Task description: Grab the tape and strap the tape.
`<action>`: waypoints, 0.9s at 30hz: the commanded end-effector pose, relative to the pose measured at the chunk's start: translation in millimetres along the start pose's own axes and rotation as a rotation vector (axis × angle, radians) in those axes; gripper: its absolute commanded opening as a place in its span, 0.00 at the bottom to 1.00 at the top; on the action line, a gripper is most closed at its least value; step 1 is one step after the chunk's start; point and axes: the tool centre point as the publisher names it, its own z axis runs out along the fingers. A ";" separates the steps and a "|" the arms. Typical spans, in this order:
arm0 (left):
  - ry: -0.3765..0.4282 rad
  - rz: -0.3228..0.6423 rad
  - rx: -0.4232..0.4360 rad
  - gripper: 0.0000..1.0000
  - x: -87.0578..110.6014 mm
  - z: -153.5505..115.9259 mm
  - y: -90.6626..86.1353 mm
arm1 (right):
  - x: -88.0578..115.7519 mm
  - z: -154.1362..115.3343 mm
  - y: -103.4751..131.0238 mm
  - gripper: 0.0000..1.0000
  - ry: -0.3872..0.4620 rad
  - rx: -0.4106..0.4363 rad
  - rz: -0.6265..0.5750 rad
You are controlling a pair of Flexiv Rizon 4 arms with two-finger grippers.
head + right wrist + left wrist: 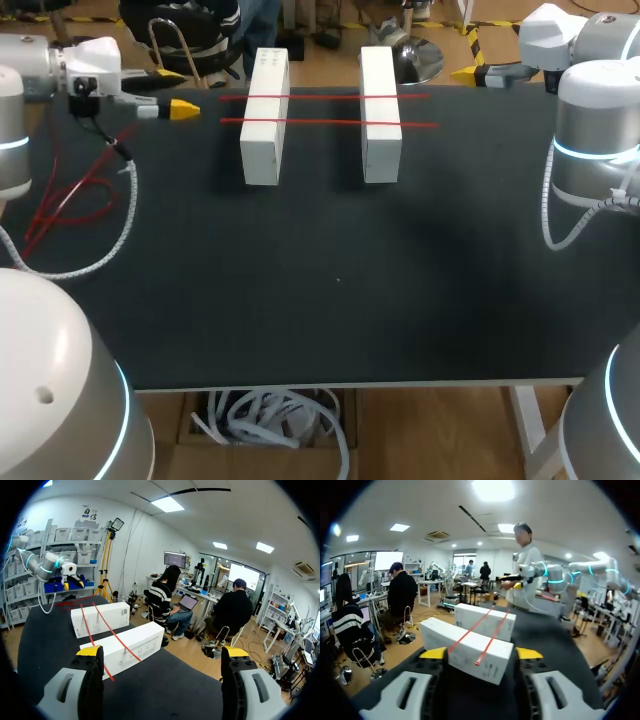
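Note:
Two thin red tape strips, the far strip (325, 97) and the near strip (325, 123), lie stretched across two white blocks, the left block (264, 118) and the right block (379, 115), at the back of the black table (330, 280). My left gripper (183, 108) hovers left of the left block, apart from it, at the height of the strips' left ends. In the left wrist view the left gripper (481, 653) stands open, with the left block (467, 650) and the tape (470, 632) just ahead. My right gripper (465, 73) hangs at the back right, and it (162, 651) is wide open and empty, the right block (125, 647) ahead.
Red cables (70, 200) lie on the table top at the left, and a white coiled hose (110, 240) hangs from my left arm over the table's left edge. My right arm's grey body (595, 130) stands over the right edge. The table's front edge (350, 384) runs across below the blocks.

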 end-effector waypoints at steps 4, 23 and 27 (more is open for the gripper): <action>0.056 -0.001 0.026 0.30 -2.6 8.6 3.1 | 0.1 0.1 0.0 1.00 0.000 0.000 0.000; 0.181 0.047 0.062 0.35 -0.4 36.4 12.6 | 0.1 0.1 0.0 1.00 0.000 0.000 0.000; 0.193 0.051 0.076 0.35 -1.5 43.3 16.7 | 0.1 0.1 0.0 1.00 0.000 0.000 0.000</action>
